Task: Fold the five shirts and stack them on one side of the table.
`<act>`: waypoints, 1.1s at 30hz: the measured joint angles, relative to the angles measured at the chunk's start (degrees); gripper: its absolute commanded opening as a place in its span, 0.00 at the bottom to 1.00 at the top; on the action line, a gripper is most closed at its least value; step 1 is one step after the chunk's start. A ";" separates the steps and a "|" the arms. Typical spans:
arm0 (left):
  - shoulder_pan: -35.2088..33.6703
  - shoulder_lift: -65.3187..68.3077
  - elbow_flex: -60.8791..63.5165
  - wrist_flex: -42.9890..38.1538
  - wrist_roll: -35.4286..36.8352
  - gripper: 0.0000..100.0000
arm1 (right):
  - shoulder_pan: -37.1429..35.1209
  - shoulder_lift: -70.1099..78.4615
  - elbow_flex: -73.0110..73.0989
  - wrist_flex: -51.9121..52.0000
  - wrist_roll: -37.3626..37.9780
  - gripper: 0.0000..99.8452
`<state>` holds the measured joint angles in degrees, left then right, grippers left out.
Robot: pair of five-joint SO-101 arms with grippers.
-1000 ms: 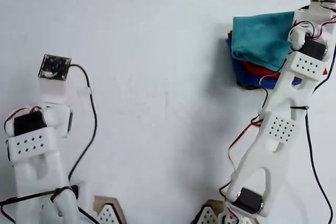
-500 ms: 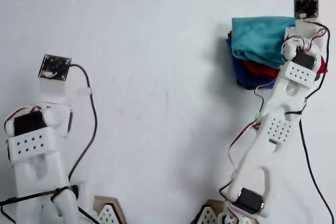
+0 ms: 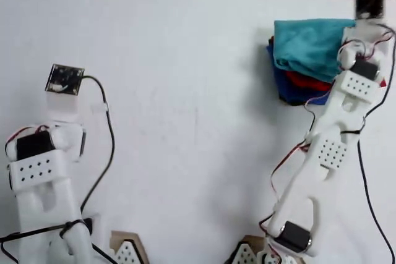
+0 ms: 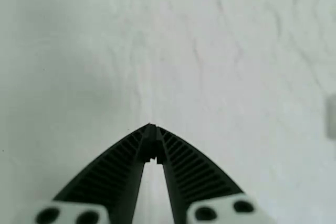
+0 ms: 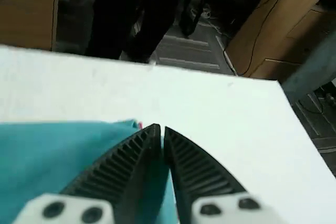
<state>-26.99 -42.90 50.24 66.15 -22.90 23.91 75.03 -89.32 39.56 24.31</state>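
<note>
- Right pincer (image 5: 160,129), in the right wrist view, has its jaws drawn together with nothing between them. It hangs just over the edge of the teal shirt (image 5: 47,150), near the far corner of the bench (image 5: 220,108). I judge the risk lies here. A low sweep could let the ribbed jaws catch that top fold and drag it open. It could also nudge the pile toward the bench's edge.
- Left pincer (image 4: 151,128), in the left wrist view, is likewise closed and empty, and it points down at bare bench. It looks to pose little threat to the pile.
- In the high view, the stack (image 3: 303,66) sits at the far right of the bench, with teal on top and red and blue layers showing beneath. Whether all five shirts are there I cannot tell. The right arm (image 3: 328,146) stretches from the near edge out over the stack's right side, so any sideways swing would likely brush the cloth. The left arm (image 3: 37,165) is folded back at the near left, well apart from the shirts.
</note>
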 measured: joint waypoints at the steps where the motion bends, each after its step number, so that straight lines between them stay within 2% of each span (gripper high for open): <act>1: 0.00 0.00 0.00 0.00 0.00 0.03 | 0.18 -1.93 0.00 1.14 -1.76 0.02; 6: 0.00 0.00 0.00 0.00 0.00 0.03 | 0.53 -11.16 0.00 10.20 -5.71 0.03; 11: 0.00 0.00 0.00 0.00 0.00 0.03 | 0.53 -17.14 0.00 25.58 -5.71 0.15; 21: 0.00 0.00 0.00 0.00 0.00 0.03 | 0.53 -22.51 0.53 59.25 -5.71 0.14; 33: -0.09 0.00 0.00 0.00 0.00 0.03 | 4.04 -22.15 8.44 60.48 -5.71 0.14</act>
<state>-27.08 -42.90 50.24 66.15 -22.90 27.96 52.88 -80.88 100.04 18.59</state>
